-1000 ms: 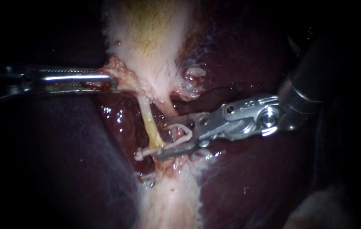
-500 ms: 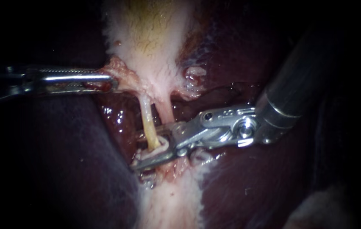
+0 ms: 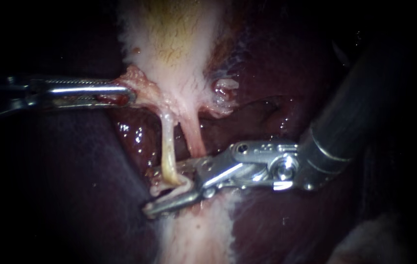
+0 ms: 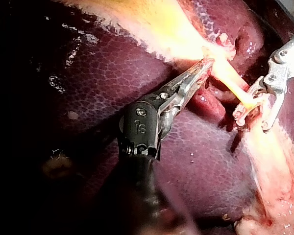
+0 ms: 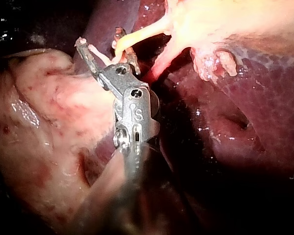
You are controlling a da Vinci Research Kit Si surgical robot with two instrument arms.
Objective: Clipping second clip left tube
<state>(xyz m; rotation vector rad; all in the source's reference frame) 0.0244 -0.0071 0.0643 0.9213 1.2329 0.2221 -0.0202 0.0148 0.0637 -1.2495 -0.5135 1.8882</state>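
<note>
The left tube [image 3: 168,146] is a thin, pale yellow cord, smooth and wet. It hangs from the frayed pink neck of the gallbladder [image 3: 169,39] down to a pale band [image 3: 196,234] of soft tissue. Its lower end passes between the jaws of my right instrument [image 3: 150,191], which stand apart, one on each side of it. A whitish curved clip [image 3: 184,183] sits in the gap, hooked round the foot of the tube. I cannot tell whether the clip presses on it yet. The right tube [image 3: 195,139], pinker and flatter, runs just beside the left one, close against my upper jaw near its hinge. The jaws of my left instrument [image 3: 129,94], slim and ridged, are clamped on the ragged edge of the gallbladder's neck, well apart from the clip. Glossy dark-red liver [image 3: 287,215] lies on both sides, bare beyond my right instrument's tips.
</note>
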